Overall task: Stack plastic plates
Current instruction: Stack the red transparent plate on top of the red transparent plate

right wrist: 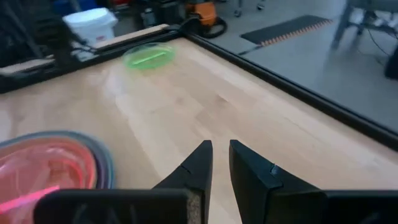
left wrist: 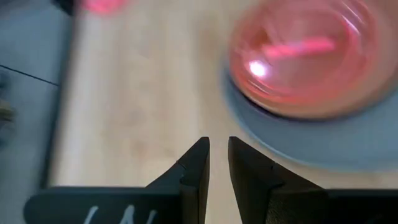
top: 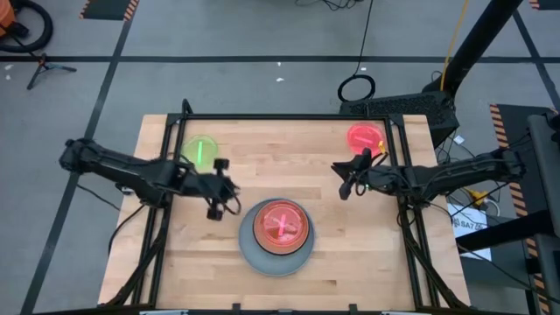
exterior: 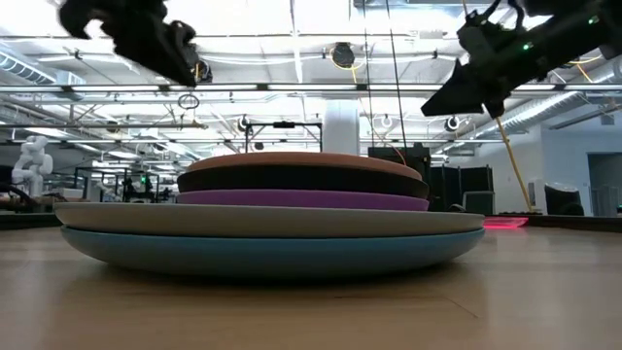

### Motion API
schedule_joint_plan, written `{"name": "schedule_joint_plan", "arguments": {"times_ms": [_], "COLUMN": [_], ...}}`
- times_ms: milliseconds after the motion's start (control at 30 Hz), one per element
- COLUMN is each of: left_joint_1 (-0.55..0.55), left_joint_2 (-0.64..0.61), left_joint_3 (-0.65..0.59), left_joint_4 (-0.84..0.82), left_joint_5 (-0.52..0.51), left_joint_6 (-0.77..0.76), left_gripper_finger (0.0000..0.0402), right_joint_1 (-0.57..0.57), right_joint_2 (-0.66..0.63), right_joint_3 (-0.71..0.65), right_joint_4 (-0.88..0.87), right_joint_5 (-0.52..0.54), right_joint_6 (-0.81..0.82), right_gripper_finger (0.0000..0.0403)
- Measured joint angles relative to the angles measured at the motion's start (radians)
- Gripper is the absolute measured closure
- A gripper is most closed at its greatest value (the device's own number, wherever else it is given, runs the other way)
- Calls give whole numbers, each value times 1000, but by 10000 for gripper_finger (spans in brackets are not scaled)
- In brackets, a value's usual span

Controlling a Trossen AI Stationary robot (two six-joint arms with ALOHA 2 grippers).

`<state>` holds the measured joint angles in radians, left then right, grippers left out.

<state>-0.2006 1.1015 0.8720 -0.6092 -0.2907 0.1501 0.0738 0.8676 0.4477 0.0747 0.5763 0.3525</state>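
Stacking in progress, viewed between placements. The stack (top: 276, 238) sits at the near centre of the tabletop (top: 297, 149): in the low view a blue plate (exterior: 262, 253) lies at the bottom, then a grey plate (exterior: 262, 220), a purple plate (exterior: 301, 198), a black plate (exterior: 301, 180) and a tan-orange plate (exterior: 301, 161); from above, a translucent red-pink plate (top: 281, 224) crowns the pile (the low view does not show it clearly). Two small plates remain loose: a neon green plate (top: 200, 152) at the far left and a second red-pink plate (top: 364, 137) at the far right, each well apart from the stack. The left tool (top: 216, 189) hangs above the tabletop between the green plate and the stack; its fingers (left wrist: 198, 163) stand nearly together with a narrow gap and hold nothing. The right tool (top: 346, 185) hangs right of the stack, near the loose red-pink plate; its fingers (right wrist: 199, 163) likewise stand nearly together and empty. The step in hand appears to be the fetching of the last small plates. The next move would call for one tool to spread its fingers, drop to the rim of its nearest loose plate, pinch the thin edge, and carry the plate level over the stack, centring it on the red-pink top.
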Motion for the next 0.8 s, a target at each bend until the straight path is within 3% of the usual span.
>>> {"name": "schedule_joint_plan", "arguments": {"times_ms": [100,267,467,800], "left_joint_1": [29,82,145,211], "left_joint_2": [-97,-242,-364,-389], "left_joint_3": [-31,-79,-165,-219], "left_joint_4": [55,154,232,251], "left_joint_5": [-62,-75,-77,-78], "left_joint_6": [55,117,74,92], "left_gripper_finger": [334,334,334,334], "right_joint_1": [-25,-40,-42,-73], "right_joint_2": [27,70,107,243], "right_joint_3": [0,0,12,213], "right_joint_4": [9,27,26,-22], "right_joint_5": [0,-3,-4,0], "right_joint_6": [53,112,152,90], "right_gripper_finger": [353,353,353,353]}}
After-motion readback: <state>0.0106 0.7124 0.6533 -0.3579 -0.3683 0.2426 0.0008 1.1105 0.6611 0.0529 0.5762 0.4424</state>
